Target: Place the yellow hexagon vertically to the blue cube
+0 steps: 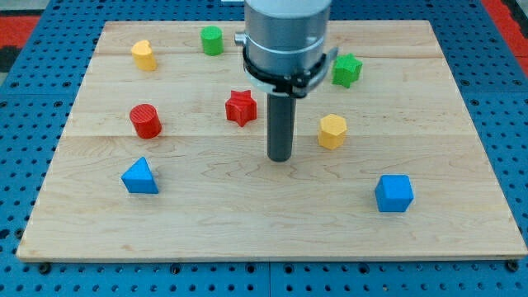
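The yellow hexagon (332, 131) lies right of the board's middle. The blue cube (394, 193) sits lower and further to the view's right, apart from the hexagon. My tip (280, 157) rests on the board just left of the yellow hexagon with a small gap, and right of and below the red star (241, 107). The rod hangs from the grey arm body at the view's top centre.
A blue triangular block (139, 176) lies at lower left, a red cylinder (145, 120) at left, a yellow block (143, 55) at upper left, a green cylinder (212, 40) at top, a green star (347, 70) at upper right. The wooden board (462, 239) sits on a blue pegboard.
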